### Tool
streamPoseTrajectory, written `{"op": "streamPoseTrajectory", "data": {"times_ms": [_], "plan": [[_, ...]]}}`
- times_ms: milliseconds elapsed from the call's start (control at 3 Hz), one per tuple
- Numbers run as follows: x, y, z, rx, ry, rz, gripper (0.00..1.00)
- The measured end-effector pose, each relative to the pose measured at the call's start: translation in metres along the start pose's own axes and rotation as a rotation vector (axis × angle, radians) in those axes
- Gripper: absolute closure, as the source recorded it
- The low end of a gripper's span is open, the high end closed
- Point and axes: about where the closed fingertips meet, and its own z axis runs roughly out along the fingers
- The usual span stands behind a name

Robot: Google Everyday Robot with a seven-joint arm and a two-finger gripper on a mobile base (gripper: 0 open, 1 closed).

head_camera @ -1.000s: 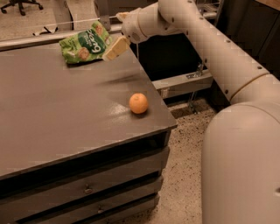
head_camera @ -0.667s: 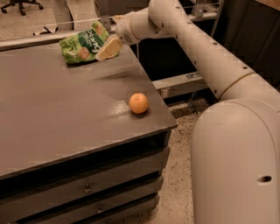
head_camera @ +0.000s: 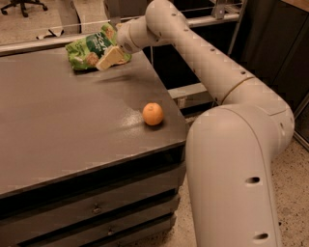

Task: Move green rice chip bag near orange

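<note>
The green rice chip bag (head_camera: 89,48) lies crinkled at the far edge of the dark grey table (head_camera: 63,125). The gripper (head_camera: 110,56) is at the bag's right end, overlapping its right edge and hanging a little above the tabletop, with its shadow on the table below it. The orange (head_camera: 153,114) sits alone near the table's right front corner, well apart from the bag and the gripper. The white arm (head_camera: 193,48) reaches in from the right over the table's far right corner.
The table has drawers (head_camera: 96,207) below its front edge. The arm's large white base (head_camera: 231,183) stands close to the table's right side. A metal rail (head_camera: 43,43) runs behind the table, and an office chair base (head_camera: 24,5) stands on the floor beyond.
The arm has swung a little left, bringing the gripper further onto the bag's right end. The bag and the orange stay where they were.
</note>
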Motion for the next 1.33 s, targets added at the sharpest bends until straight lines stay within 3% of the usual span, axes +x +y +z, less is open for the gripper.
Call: {"op": "streamPoseTrajectory", "data": {"times_ms": [333, 667, 1333], "plan": [[0.002, 0.0, 0.022, -0.008, 0.014, -0.001, 0.0], [0.004, 0.003, 0.037, -0.02, 0.015, 0.002, 0.17], [0.01, 0.008, 0.048, -0.033, 0.003, 0.012, 0.64]]}}
